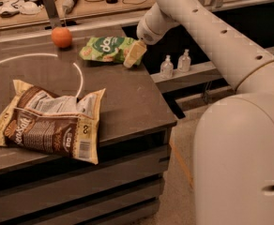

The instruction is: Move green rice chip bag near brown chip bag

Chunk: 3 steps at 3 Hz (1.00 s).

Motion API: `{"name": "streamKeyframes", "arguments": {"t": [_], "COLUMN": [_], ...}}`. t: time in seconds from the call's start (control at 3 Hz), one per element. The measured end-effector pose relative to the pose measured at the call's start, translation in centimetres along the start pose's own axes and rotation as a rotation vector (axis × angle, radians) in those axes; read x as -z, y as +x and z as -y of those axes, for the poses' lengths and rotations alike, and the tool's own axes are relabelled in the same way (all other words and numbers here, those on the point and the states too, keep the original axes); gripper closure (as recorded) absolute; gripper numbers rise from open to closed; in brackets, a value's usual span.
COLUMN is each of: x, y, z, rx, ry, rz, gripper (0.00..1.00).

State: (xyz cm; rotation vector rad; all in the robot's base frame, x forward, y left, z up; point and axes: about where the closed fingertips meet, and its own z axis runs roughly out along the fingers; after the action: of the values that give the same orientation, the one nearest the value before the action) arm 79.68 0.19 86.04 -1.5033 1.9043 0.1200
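The green rice chip bag [105,48] lies flat at the far right of the dark table, with white lettering on its light-green face. The brown chip bag [48,121] lies crinkled at the table's front left, with cream-yellow edges and a barcode. My gripper [133,54] reaches down from the white arm and rests at the right end of the green bag, touching or overlapping it.
An orange [61,37] sits on the table left of the green bag. Two small clear bottles [174,63] stand on a lower shelf to the right. The table's right edge [161,102] drops to the floor. A cluttered bench [57,3] runs behind.
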Motion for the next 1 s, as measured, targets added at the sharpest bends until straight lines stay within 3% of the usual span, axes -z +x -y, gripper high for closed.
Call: {"name": "streamKeyframes", "arguments": {"t": [0.33, 1.0], "x": [-1.56, -1.85], "y": [0.16, -0.17], "z": [0.13, 0.18], "rx": [-0.006, -0.002], "ry": [-0.01, -0.018], "rz": [-0.006, -0.004], "gripper": [0.36, 0.83]}}
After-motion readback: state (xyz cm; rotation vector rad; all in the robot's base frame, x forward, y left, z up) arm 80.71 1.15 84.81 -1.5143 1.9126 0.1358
